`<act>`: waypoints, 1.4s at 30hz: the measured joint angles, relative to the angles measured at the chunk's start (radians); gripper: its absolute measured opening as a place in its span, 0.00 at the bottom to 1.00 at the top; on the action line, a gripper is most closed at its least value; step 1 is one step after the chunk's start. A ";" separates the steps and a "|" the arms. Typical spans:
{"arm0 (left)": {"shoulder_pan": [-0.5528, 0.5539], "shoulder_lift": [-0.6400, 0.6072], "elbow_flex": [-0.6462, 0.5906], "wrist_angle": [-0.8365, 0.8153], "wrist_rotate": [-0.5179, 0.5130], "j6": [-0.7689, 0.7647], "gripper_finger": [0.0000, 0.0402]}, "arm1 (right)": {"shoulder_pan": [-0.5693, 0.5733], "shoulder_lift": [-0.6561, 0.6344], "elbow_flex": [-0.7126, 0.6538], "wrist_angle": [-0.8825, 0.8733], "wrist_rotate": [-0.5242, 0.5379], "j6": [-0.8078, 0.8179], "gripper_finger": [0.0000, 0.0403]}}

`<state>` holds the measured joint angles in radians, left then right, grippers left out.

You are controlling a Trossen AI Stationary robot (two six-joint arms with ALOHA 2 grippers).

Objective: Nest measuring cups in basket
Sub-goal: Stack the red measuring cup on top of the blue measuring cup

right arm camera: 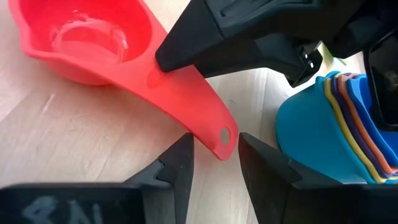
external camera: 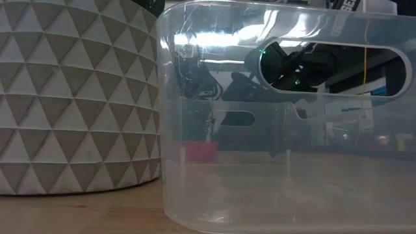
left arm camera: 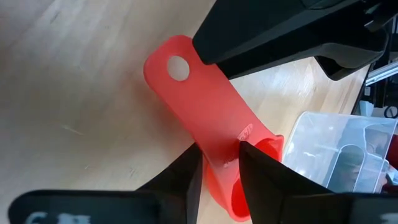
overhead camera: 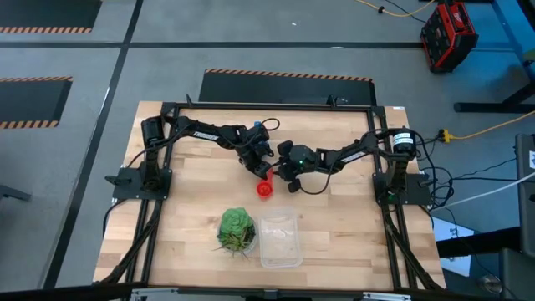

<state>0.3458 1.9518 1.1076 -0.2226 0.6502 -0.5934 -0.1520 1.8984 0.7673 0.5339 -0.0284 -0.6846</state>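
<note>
Red measuring cup (overhead camera: 265,189): on the table (overhead camera: 184,192) near the middle, bowl toward the basket; handle pointing back toward my two grippers
My left gripper (left arm camera: 219,167): down at the red cup; fingers narrow on either side of the handle (left arm camera: 205,118), close to it or touching; whether they truly clamp it I cannot tell
My right gripper (right arm camera: 214,158): meeting the left one over the same cup; fingers parted, the handle's end with its hole lying between the tips and touching both
Other measuring cups (right arm camera: 339,130): nested in a stack, blue outermost with coloured rims inside; just beside the red cup's handle end
Basket (overhead camera: 280,239): clear tub at the front of the table, well apart from the grippers; nothing visible inside
Leafy ball (overhead camera: 236,229): green, just beside the basket, in a pot with a white triangle pattern (external camera: 71,91)
</note>
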 joint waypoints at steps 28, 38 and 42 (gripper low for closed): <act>0.001 -0.002 0.001 0.002 0.042 -0.005 0.05 | 0.000 0.000 0.000 -0.002 0.000 -0.001 0.32; 0.001 -0.002 0.001 0.001 0.045 -0.006 0.05 | 0.000 -0.004 0.000 -0.004 0.003 -0.001 0.32; 0.001 -0.002 0.002 -0.001 0.050 -0.006 0.05 | 0.001 -0.033 -0.001 -0.021 0.032 -0.006 0.32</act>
<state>0.3468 1.9495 1.1095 -0.2234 0.7002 -0.5999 -0.1511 1.8657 0.7666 0.5127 0.0032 -0.6902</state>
